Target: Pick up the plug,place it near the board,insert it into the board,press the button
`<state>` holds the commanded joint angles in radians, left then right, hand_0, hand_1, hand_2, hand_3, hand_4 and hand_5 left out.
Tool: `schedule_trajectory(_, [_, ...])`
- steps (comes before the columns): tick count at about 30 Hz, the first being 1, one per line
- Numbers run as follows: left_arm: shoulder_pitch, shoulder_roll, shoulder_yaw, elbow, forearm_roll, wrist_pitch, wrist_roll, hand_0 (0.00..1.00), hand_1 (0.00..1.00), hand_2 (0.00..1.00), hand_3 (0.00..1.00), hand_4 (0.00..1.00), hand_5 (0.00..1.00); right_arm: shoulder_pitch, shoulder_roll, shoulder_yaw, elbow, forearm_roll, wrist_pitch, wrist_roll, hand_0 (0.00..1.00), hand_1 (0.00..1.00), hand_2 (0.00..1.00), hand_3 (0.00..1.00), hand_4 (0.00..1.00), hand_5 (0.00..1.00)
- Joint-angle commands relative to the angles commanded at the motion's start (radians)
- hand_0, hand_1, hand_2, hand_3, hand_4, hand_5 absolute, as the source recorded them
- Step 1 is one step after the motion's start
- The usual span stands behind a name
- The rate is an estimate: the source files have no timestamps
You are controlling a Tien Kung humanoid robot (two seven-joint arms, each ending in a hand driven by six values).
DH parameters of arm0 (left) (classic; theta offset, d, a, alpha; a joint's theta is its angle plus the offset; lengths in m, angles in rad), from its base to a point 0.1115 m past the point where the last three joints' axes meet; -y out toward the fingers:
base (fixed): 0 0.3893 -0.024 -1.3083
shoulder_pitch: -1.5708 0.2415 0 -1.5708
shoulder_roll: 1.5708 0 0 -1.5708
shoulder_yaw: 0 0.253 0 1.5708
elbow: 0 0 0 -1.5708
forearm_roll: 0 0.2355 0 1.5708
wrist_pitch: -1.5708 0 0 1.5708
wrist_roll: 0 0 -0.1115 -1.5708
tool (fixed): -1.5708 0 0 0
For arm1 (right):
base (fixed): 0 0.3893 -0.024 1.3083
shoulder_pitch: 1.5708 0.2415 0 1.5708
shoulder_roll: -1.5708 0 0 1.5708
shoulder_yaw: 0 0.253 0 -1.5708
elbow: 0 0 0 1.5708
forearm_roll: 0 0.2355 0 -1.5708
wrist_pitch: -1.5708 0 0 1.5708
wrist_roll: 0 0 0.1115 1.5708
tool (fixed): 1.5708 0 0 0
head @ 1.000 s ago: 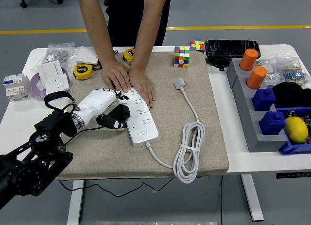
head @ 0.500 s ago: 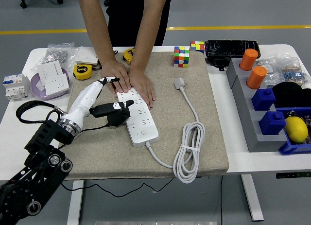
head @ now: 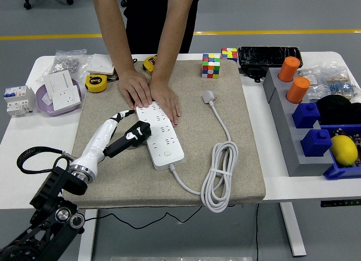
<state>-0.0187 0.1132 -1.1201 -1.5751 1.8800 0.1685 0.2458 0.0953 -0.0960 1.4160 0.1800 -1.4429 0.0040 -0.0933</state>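
A white power strip lies slantwise on the beige mat, its switch button at the near end. A person's two hands press flat on the strip's far end. My left hand, white with black fingers, reaches in from the lower left and is shut on a black plug. The plug touches the strip's left edge over its sockets; whether its pins are in a socket is hidden. My right arm is out of view.
The strip's white cable lies coiled at the right, ending in a white plug. Tape measures, a purple bowl of sockets and cubes lie along the back. Bins with orange and blue parts stand at the right.
My left arm has drawn back toward the lower left and the forearm now points more steeply up. The hand and black plug stay at the strip's left edge. The person's hands have not moved.
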Motion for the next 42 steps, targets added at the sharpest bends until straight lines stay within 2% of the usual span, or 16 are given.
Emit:
schedule_trajectory(12, [-0.021,0.006,0.056,0.041,0.028,-0.032,0.013,0.978,0.963,0.942,0.909,0.998,0.998,0.002,0.000,0.000,0.000,0.001,0.000,0.000,0.875,0.725,0.717,0.708,0.998,0.665])
schedule_trajectory(28, [-0.079,0.024,0.127,0.038,0.065,-0.060,0.032,0.986,0.957,0.929,0.905,0.998,0.998,0.003,-0.001,-0.004,0.000,0.004,-0.001,0.000,0.874,0.725,0.717,0.710,0.998,0.668])
schedule_trajectory(38, [-0.097,0.029,0.155,0.027,0.162,-0.093,0.055,0.987,0.954,0.924,0.904,0.998,0.998,0.000,-0.002,-0.005,0.000,0.004,-0.001,0.000,0.874,0.725,0.716,0.710,0.998,0.668])
schedule_trajectory(42, [-0.096,0.031,0.155,0.022,0.191,-0.092,0.055,0.996,0.952,0.918,0.904,0.998,0.998,0.000,-0.002,-0.004,0.000,0.004,-0.001,0.000,0.874,0.725,0.717,0.710,0.998,0.668])
